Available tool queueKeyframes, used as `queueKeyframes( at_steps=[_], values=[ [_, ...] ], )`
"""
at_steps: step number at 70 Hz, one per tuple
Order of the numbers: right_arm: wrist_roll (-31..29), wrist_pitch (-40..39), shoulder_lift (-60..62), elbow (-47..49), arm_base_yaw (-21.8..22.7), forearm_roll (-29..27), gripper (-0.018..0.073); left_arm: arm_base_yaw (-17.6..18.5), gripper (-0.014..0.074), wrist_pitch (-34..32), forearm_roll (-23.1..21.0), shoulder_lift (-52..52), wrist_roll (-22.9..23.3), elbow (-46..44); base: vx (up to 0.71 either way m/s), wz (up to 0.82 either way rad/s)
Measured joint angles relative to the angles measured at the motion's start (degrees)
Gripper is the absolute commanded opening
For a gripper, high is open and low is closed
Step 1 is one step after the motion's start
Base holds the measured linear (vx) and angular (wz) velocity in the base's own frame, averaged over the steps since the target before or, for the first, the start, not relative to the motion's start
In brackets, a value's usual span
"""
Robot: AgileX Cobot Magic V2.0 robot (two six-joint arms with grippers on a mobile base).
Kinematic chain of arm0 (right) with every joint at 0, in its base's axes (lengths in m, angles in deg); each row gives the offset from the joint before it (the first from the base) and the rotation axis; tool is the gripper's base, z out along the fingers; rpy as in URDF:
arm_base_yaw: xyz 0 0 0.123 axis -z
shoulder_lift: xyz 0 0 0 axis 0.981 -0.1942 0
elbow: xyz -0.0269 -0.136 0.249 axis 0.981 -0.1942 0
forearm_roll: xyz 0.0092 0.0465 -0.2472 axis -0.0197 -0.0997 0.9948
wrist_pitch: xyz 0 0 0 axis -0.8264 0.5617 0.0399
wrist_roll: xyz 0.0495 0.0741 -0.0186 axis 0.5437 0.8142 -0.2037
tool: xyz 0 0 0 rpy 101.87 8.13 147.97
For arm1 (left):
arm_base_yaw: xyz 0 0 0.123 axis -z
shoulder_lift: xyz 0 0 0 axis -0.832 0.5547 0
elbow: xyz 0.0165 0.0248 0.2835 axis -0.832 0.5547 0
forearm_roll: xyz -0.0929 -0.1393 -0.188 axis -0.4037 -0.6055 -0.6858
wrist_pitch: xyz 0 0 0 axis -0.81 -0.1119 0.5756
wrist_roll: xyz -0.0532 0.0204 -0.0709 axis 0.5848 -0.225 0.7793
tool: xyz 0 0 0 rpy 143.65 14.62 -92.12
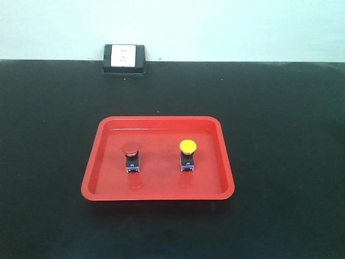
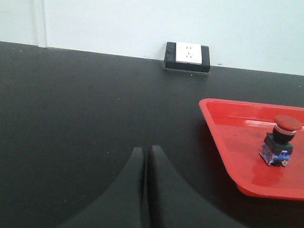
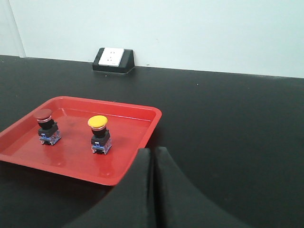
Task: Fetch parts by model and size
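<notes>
With both switches upright in the red tray (image 1: 97,156), red-capped switch (image 1: 130,156) and yellow-capped switch (image 1: 187,154) apart for easy reach, my left hand (image 2: 146,164) and right hand (image 3: 154,164) sit closed, empty.

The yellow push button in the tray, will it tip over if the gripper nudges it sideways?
Probably: the yellow push button stands upright, its wide cap over a narrow base. On the glossy red tray it may slide first. It looks rigid.

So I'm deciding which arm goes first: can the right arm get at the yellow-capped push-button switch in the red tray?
Probably yes: the yellow-capped switch stands upright in the red plastic tray, nothing over it, though the right gripper is shut.
</notes>
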Motion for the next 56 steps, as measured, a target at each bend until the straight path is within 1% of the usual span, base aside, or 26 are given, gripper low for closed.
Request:
queueKeyframes(
  at_steps=[20, 25, 35, 39, 45, 50, 56],
  values=[
    [0.0, -0.1, 0.0, 0.0, 0.0, 0.1, -0.0002, 0.0, -0.0006, 0.0, 0.0, 0.0, 0.0, 0.0, 0.00, 0.00],
    [0.1, -1.2, 0.0, 0.0, 0.0, 0.0, -0.0002, 0.0, -0.0006, 0.0, 0.0, 0.0, 0.0, 0.0, 0.00, 0.00],
    [-0.3, -3.9, 0.0, 0.0, 0.0, -3.0, -0.0002, 0.0, -0.0006, 0.0, 0.0, 0.0, 0.0, 0.0, 0.00, 0.00],
    [-1.8, -4.5, 0.0, 0.0, 0.1, -4.9, -0.0002, 0.0, -0.0006, 0.0, 0.0, 0.0, 0.0, 0.0, 0.00, 0.00],
    [-6.3, -6.1, -0.8, -0.7, 1.2, -8.4, -0.0002, 0.0, -0.0006, 0.0, 0.0, 0.0, 0.0, 0.0, 0.00, 0.00],
    [-10.9, -9.3, -2.5, -2.4, 3.9, -11.9, -0.0002, 0.0, -0.0006, 0.0, 0.0, 0.0, 0.0, 0.0, 0.00, 0.00],
    [-15.8, -14.4, -4.3, -5.5, 9.0, -16.3, -0.0002, 0.0, -0.0006, 0.0, 0.0, 0.0, 0.0, 0.0, 0.00, 0.00]
  ],
)
